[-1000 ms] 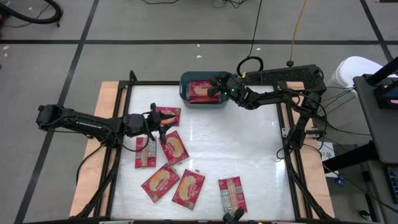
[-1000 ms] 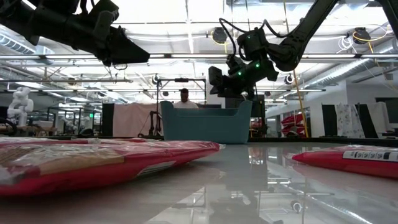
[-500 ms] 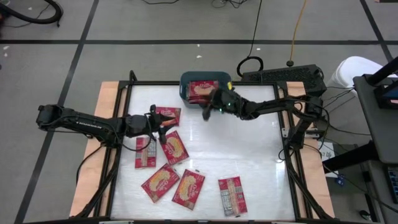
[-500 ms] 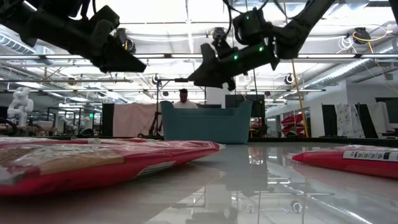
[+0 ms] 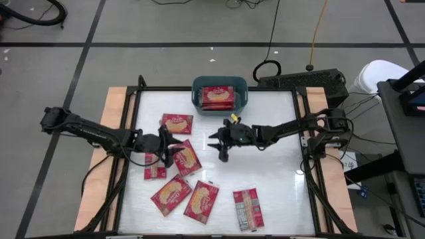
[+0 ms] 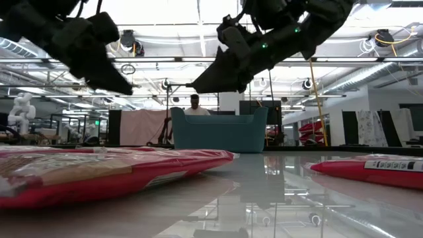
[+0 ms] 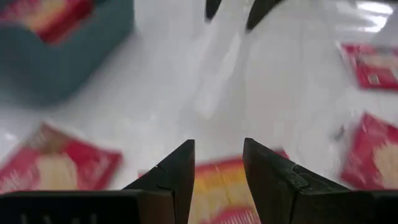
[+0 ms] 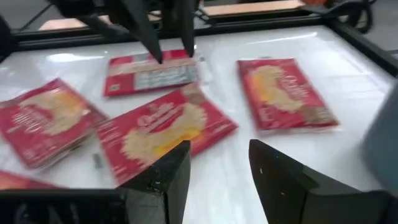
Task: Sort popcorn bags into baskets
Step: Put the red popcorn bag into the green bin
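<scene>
Counting, I see at least two bags in the basket (image 5: 196, 86) and six on the surface (image 5: 265, 179); both grippers, left (image 5: 166, 145) and right (image 5: 217, 143), are open and empty.

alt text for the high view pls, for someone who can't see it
Seen from above, two dark arms reach over a white table, the left pincer above a cluster of red popcorn bags and the right pincer, open and empty, near the centre. A teal basket at the far edge holds more bags.
</scene>
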You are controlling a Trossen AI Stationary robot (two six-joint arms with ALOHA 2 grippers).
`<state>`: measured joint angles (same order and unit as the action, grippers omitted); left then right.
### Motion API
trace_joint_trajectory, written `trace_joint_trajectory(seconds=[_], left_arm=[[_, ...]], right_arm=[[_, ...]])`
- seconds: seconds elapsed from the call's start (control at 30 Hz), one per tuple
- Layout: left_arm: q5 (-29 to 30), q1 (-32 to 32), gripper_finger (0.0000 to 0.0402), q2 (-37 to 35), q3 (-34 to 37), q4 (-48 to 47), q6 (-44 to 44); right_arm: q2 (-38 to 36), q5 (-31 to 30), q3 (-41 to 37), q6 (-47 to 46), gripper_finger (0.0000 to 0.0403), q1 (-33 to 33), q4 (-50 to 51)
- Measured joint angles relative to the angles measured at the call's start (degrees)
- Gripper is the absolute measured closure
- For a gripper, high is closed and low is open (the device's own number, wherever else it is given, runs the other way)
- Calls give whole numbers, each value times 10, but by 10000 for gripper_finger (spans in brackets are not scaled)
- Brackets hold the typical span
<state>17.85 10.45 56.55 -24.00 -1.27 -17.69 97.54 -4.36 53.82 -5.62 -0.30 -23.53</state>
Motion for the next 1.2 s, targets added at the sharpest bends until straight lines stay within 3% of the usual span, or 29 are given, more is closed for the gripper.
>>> trace_joint_trajectory(seconds=[0.2, 0.4, 0.57, 0.8, 0.97, 1.2], left_arm=[[-1, 39, 261, 0, -1, -111, -135], [0, 56, 261, 5, -1, -193, -239], [0, 52, 261, 29, -1, -223, -265], [-30, 15, 261, 117, -1, -208, -293], [-30, -18, 261, 163, -2, -135, -231], [5, -85, 261, 193, -1, 55, -38]], right_arm=[[0, -4, 0, -6, 245, 31, -2], [0, -57, 0, -7, 245, 47, -6], [0, -61, 0, -8, 245, 49, -18], [0, -61, 0, -27, 245, 52, -28], [0, -61, 0, -26, 245, 62, -30], [0, -61, 0, -25, 245, 69, -29]])
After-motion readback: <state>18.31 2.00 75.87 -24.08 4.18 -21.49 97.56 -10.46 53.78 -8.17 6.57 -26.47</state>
